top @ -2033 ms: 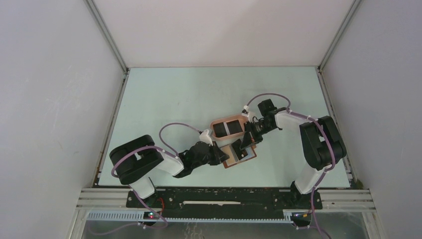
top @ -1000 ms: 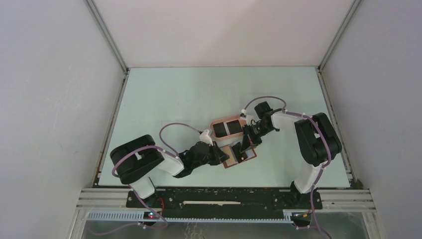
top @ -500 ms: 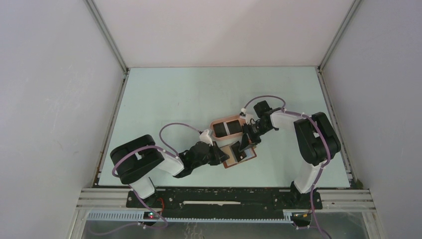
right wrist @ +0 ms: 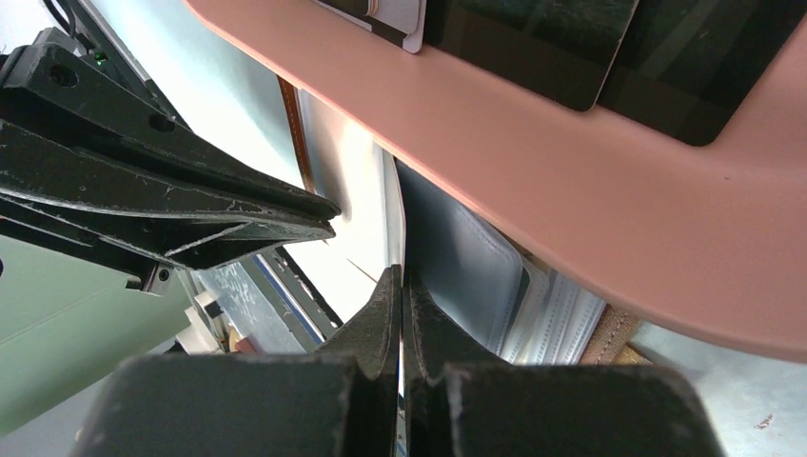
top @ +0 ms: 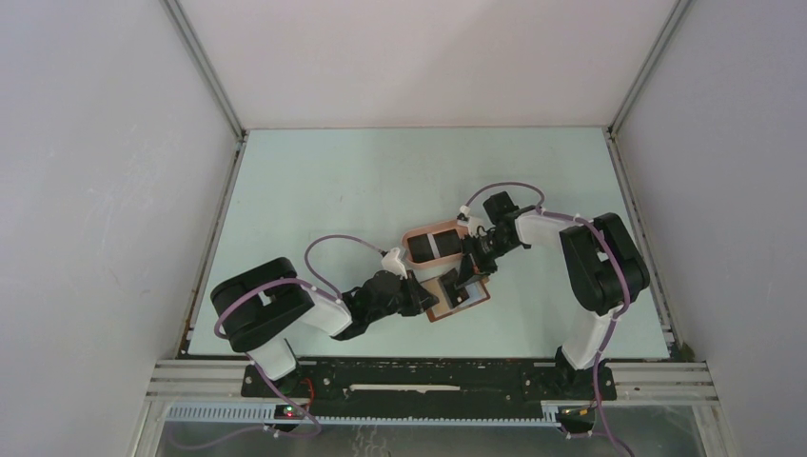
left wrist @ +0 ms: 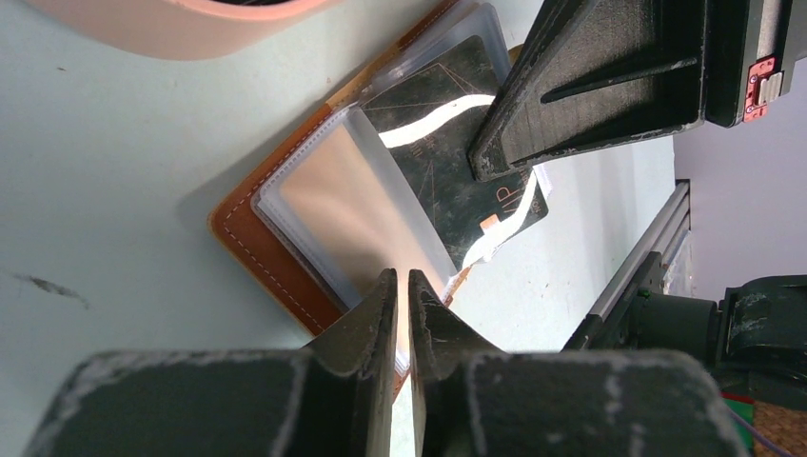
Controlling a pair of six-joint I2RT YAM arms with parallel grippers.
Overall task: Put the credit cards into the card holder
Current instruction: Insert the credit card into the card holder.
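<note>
Counter (top: 333, 209): pale mint-green sheet, matte, mostly bare. All the activity is lower centre of the top view. One dark smudge (left wrist: 52, 286) shows in the left wrist view, left edge.

Room: plain white panels on the left (top: 114, 190), back (top: 419, 57) and right. Aluminium rails (top: 205, 67) run along the corners, and a slotted front rail (top: 428, 381) carries both arm bases at the bottom of the frame. Purple cables (top: 328, 243) loop off each arm.

Pink tray (top: 408, 236) sits just right of centre with two black cards (top: 436, 244) lying flat in it. Card holder (top: 473, 299) lies open on the counter just below the tray, close to its rim. Brown leather faces down and the clear pockets face up.

Left gripper (top: 425, 301) comes in from the lower left. Its jaws are nearly closed and sit empty over the card holder's near edge, at the bottom centre of the left wrist view (left wrist: 400, 276).

Right gripper (top: 463, 279) reaches down from the upper right, between the tray and the holder. Its jaws are clenched tight on a thin edge (right wrist: 400, 271). In the left wrist view that looks like the black credit card (left wrist: 442, 157), white swirl on its face. The card's upper end sits among the clear pockets and its lower corner overhangs the holder's edge. How deep it sits in the pocket, I can't tell.
</note>
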